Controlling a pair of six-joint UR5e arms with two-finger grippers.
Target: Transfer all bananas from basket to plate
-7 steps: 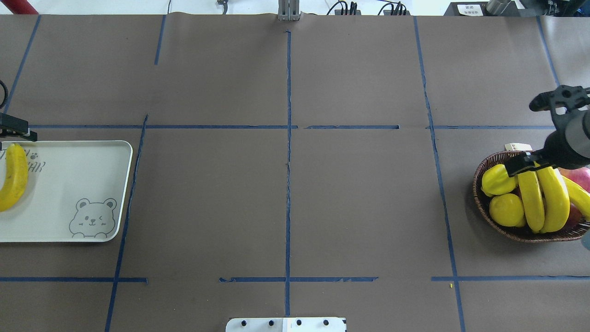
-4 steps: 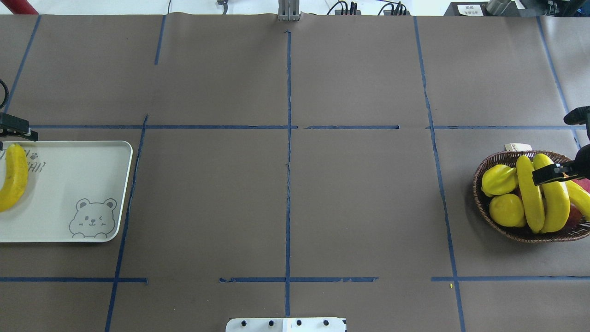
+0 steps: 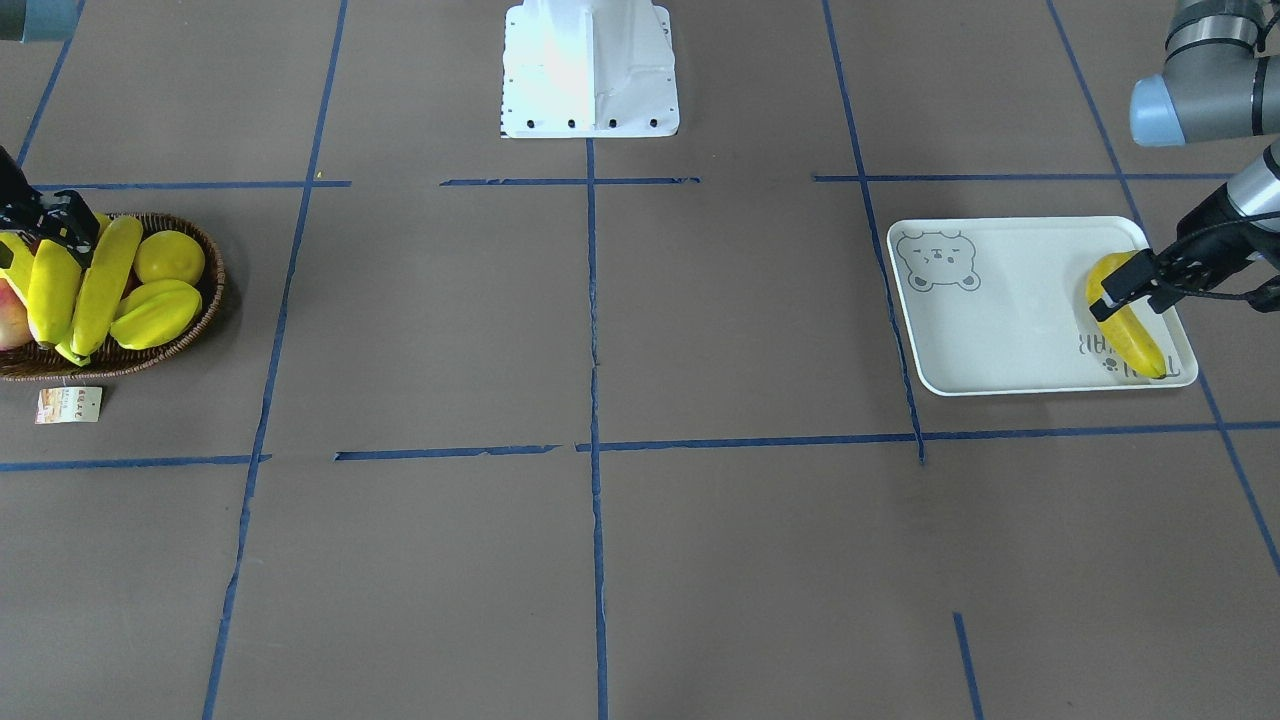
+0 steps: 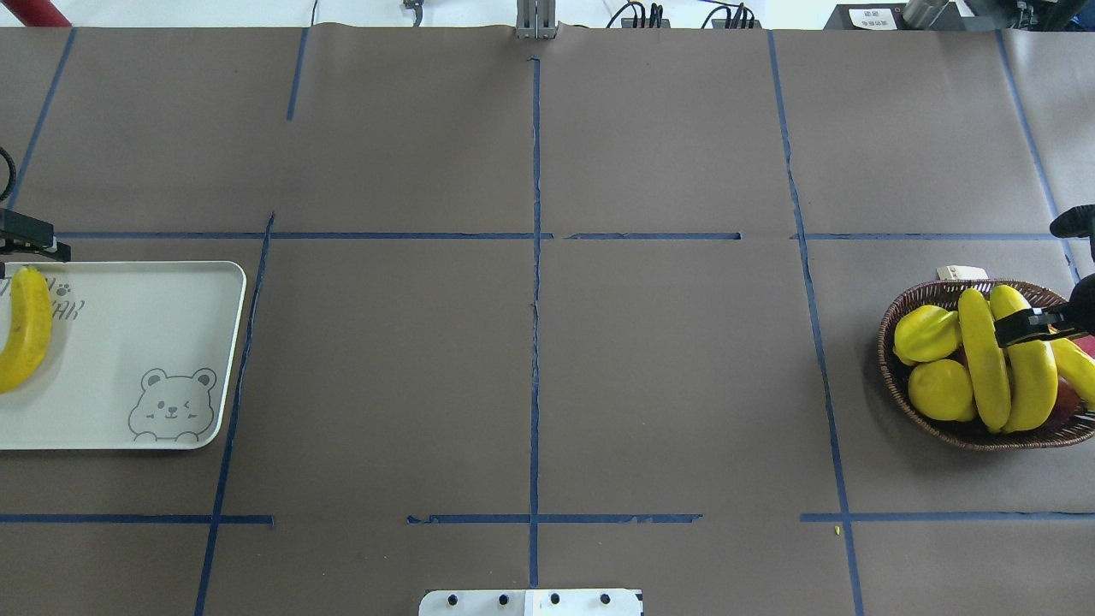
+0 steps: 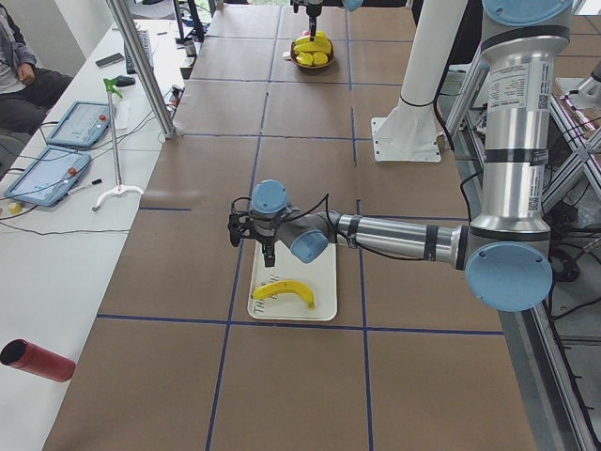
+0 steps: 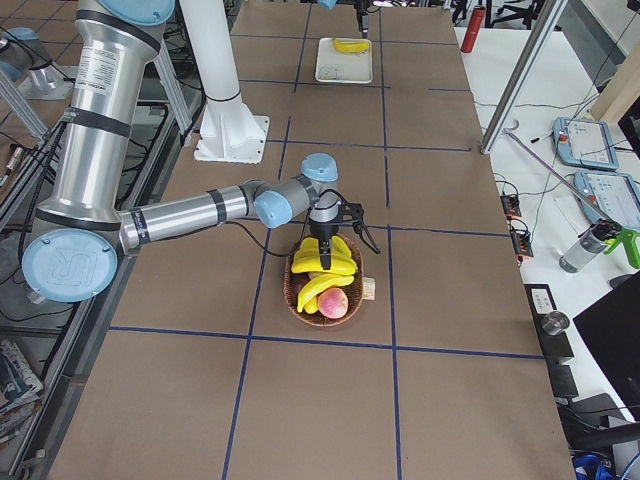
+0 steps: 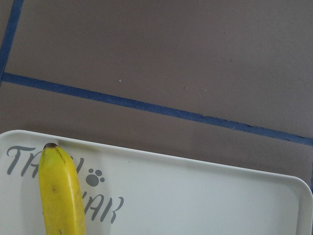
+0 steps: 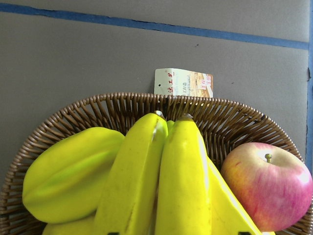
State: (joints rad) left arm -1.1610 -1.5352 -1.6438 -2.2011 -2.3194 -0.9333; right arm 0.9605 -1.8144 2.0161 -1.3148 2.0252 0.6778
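Observation:
One banana lies on the plate at its left end, across the grey lettering. My left gripper hovers open just above that banana's far end, apart from it; the left wrist view shows the banana and no fingers. Three bananas lie side by side in the basket. My right gripper is low over them and open. In the right wrist view its tips barely show at the bottom edge, either side of the middle banana.
A yellow starfruit, a round yellow fruit and a red apple share the basket. Its paper tag lies on the table behind it. The robot's white base stands mid-table at the near edge. Blue tape lines cross the brown tabletop.
My right gripper has moved to the right across the basket, from the bananas' far tips to over the second banana. The left gripper and the plate's banana have not moved.

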